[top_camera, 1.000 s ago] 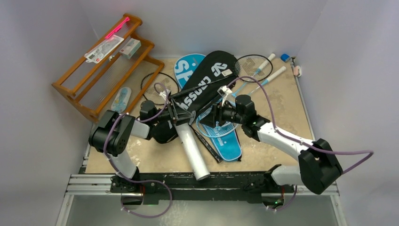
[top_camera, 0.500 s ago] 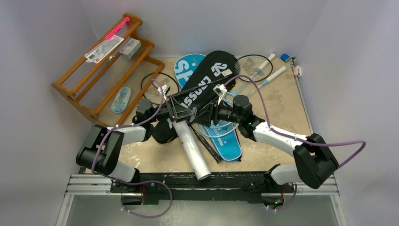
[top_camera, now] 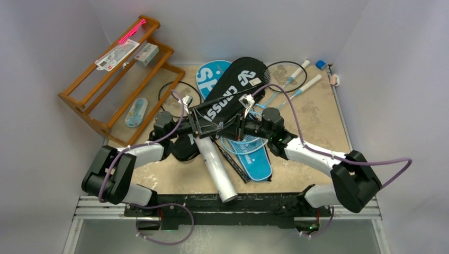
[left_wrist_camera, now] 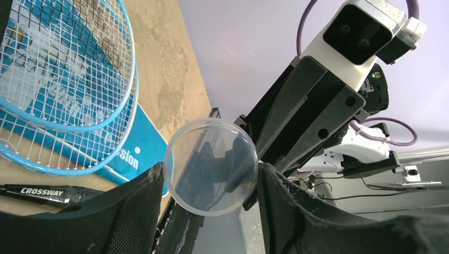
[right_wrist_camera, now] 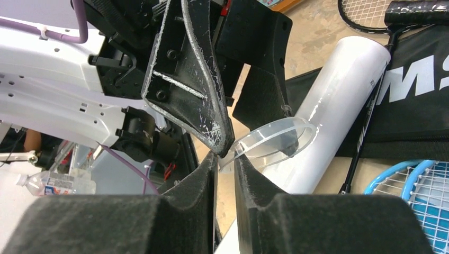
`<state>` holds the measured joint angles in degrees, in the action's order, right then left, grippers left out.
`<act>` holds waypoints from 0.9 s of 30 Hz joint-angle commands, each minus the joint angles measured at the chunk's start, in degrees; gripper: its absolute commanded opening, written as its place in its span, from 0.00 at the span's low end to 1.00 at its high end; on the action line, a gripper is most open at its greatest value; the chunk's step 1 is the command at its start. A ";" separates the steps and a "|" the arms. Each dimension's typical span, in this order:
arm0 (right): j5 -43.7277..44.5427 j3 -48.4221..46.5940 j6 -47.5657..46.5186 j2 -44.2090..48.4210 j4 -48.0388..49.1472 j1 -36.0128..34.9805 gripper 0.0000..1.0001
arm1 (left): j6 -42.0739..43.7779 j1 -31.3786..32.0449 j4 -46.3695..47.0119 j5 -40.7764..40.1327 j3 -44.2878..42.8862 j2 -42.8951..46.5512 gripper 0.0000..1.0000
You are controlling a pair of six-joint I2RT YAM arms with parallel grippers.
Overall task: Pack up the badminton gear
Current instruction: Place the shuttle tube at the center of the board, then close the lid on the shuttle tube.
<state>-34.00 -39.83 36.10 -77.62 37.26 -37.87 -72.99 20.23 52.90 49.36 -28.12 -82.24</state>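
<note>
My left gripper (left_wrist_camera: 210, 174) is opening around a clear round lid (left_wrist_camera: 210, 166), on edge between both fingers. My right gripper (right_wrist_camera: 226, 156) faces it from the right, its jaws almost closed on the lid's rim (right_wrist_camera: 275, 138). The grippers meet mid-table, left (top_camera: 209, 127) and right (top_camera: 238, 127). The white tube (top_camera: 216, 166) lies below them, one end under the lid. The black CROSSWAY cover (top_camera: 233, 87), the blue SPORT cover (top_camera: 209, 74), the light-blue rackets (top_camera: 243, 143) and a black racket (top_camera: 180, 92) lie behind. I see no shuttlecocks.
A wooden rack (top_camera: 116, 69) with small packaged items stands at the back left. A second blue cover (top_camera: 257, 161) lies under the light-blue rackets. Another black racket head (top_camera: 283, 74) lies at the back right. Walls close in both sides.
The left arm's elbow has swung out to the left and its gripper has moved slightly up. The right gripper has moved left up to the lid.
</note>
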 commanded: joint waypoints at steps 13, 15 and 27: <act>8.12 0.07 -6.29 7.81 -14.76 -0.28 0.00 | 24.37 0.16 -45.11 -20.76 -8.16 20.66 0.84; 10.05 0.65 -8.39 10.02 -17.89 -0.28 0.00 | 25.22 0.18 -54.60 -29.12 -7.82 25.09 0.84; 14.21 1.39 -13.92 17.07 -26.81 -0.28 0.00 | 14.66 2.11 -67.84 -39.73 -2.05 26.37 0.88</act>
<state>-21.89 -38.81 25.34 -62.13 13.39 -37.87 -55.83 20.56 -10.74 12.32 -29.89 -51.70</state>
